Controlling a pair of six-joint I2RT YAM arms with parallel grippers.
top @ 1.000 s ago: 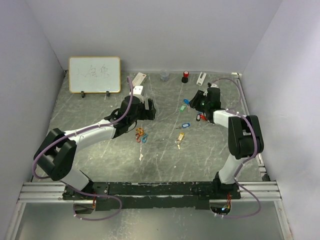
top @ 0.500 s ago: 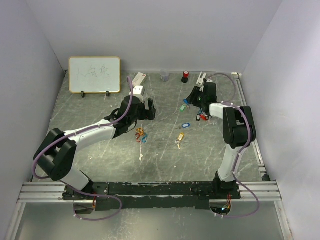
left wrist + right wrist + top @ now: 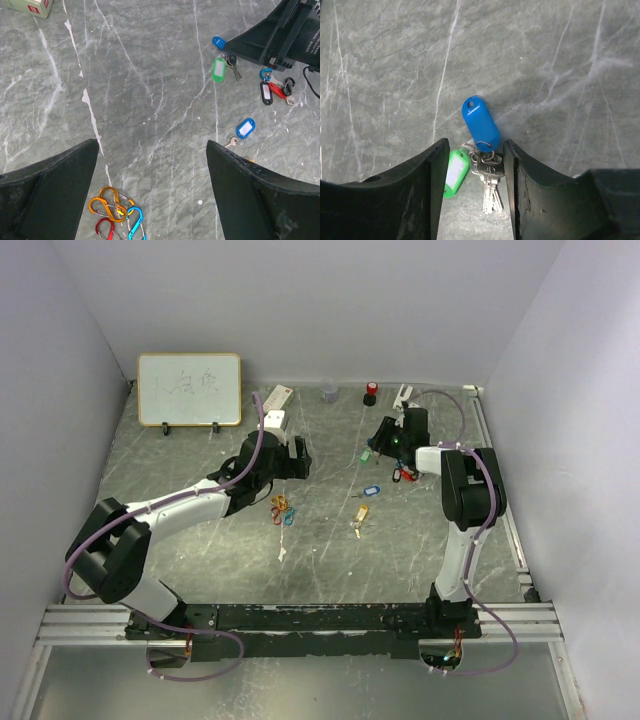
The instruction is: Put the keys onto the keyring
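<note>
My right gripper (image 3: 476, 145) is open and low over the table, its fingers on either side of a bunch of keys (image 3: 490, 182) on a small keyring (image 3: 482, 149), with a blue tag (image 3: 481, 123) and a green tag (image 3: 455, 172). The right finger (image 3: 512, 160) is close to the key heads. From above, that gripper (image 3: 383, 438) is at the back right beside the green tag (image 3: 366, 453). Another blue-tagged key (image 3: 372, 489), a yellow-tagged key (image 3: 361, 512) and red and black tags (image 3: 403, 475) lie loose nearby. My left gripper (image 3: 298, 458) is open and empty above the table.
Several coloured carabiner clips (image 3: 112, 210) lie under my left gripper, also in the top view (image 3: 283, 511). A whiteboard (image 3: 189, 389), a white box (image 3: 277, 397), a red-capped item (image 3: 370, 393) and a white object (image 3: 403, 395) stand along the back wall.
My right gripper has moved back and left, closing in over the blue-and-green tagged bunch. The left arm has not moved.
</note>
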